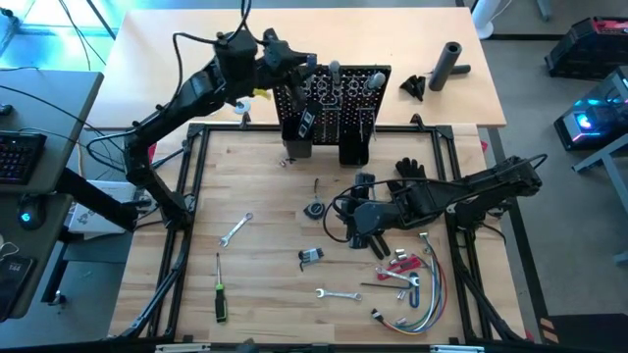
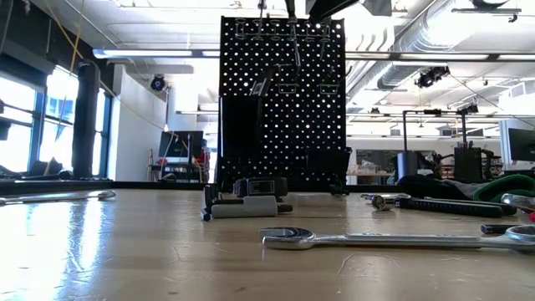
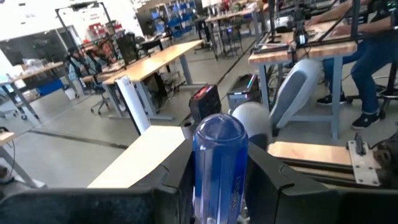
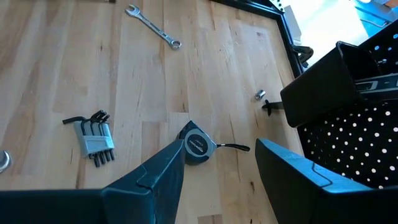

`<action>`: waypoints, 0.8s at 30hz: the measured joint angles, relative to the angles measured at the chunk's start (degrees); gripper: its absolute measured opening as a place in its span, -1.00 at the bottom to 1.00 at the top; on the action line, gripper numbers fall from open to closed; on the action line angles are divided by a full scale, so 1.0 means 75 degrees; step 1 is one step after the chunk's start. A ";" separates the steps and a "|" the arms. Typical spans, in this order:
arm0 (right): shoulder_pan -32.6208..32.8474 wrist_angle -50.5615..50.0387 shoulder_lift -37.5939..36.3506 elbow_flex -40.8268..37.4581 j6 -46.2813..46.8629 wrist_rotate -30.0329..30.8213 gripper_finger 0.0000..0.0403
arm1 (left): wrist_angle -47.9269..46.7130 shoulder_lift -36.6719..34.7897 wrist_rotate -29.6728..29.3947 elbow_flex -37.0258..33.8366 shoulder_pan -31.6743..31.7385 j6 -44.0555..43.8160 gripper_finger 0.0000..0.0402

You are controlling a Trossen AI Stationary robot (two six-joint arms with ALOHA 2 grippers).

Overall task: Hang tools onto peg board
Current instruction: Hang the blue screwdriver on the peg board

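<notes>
The peg board stands upright at the table's far middle, and its holes show in the low view. My left gripper is up at the board's top left, shut on a tool with a clear blue handle. My right gripper hangs open over the table's middle, fingers apart above a small round tape measure. Lying flat on the table are a wrench, a green-handled screwdriver, hex keys, a second wrench and a red-handled tool. My left gripper pinches the blue handle's sides between its two fingers. The fingers reach in about level from the table's left. The handle's rounded end stands clear past them, and the tool is lifted high above the table. The shaft is hidden below the gripper.
A bundle of coloured wires lies at the near right and a black glove right of the board's base. A black cylinder lies on the far table. A dark frame rail borders the work area.
</notes>
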 joint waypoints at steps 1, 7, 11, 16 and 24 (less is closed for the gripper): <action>0.0021 -0.0002 0.0000 0.0000 0.0004 0.0000 -0.03 | 0.0006 0.0038 -0.0016 0.0000 0.0034 -0.0034 -0.54; 0.0089 -0.0082 0.0000 0.0000 -0.0020 0.0000 -0.03 | 0.0008 0.0078 -0.0035 -0.0003 0.0151 -0.0103 -0.54; 0.0088 -0.0131 0.0000 0.0000 -0.0065 0.0001 -0.03 | -0.0003 0.0077 -0.0241 -0.0003 0.0147 -0.0213 -0.54; 0.0088 -0.0130 0.0000 0.0000 -0.0089 0.0003 -0.03 | -0.0181 0.0115 -0.0274 -0.0003 0.0205 -0.0450 -0.54; 0.0088 -0.0128 -0.0003 0.0000 -0.0059 0.0000 -0.03 | -0.0315 0.0173 -0.0339 -0.0006 0.0304 -0.0788 -0.40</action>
